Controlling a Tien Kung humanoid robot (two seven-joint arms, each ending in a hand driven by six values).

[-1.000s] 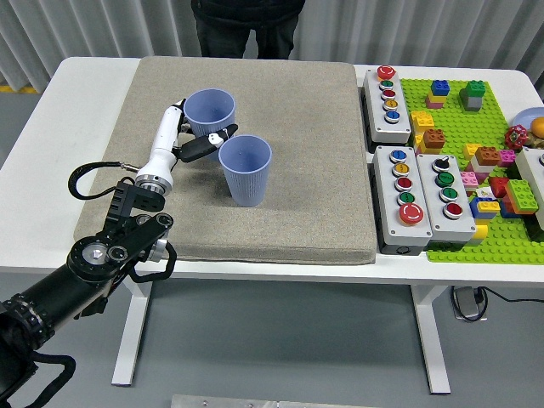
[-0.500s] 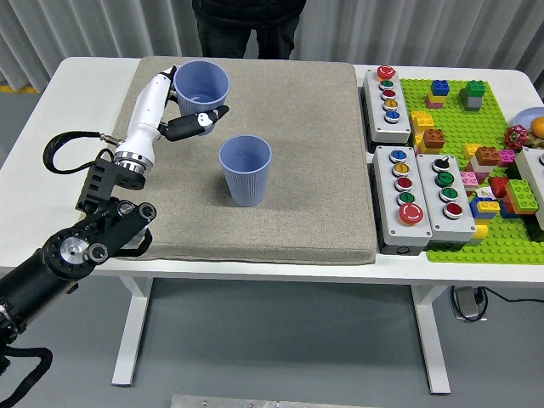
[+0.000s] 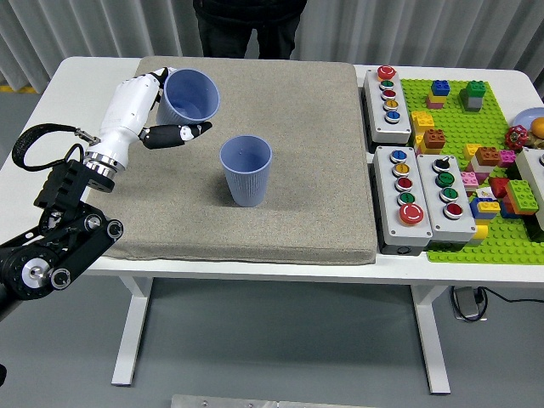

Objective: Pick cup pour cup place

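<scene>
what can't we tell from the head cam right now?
- Right arm: outside the picture.
- Held cup: its base, hidden by its tilt and the left hand.
- Person at the far side: cut off by the top edge.
- Plate: cut off by the right edge.

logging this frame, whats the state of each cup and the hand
left hand: shut on the held cup, thumb out in front
held cup: lifted off the mat, tilted, mouth toward the camera
standing cup: upright on the mat, untouched
</scene>
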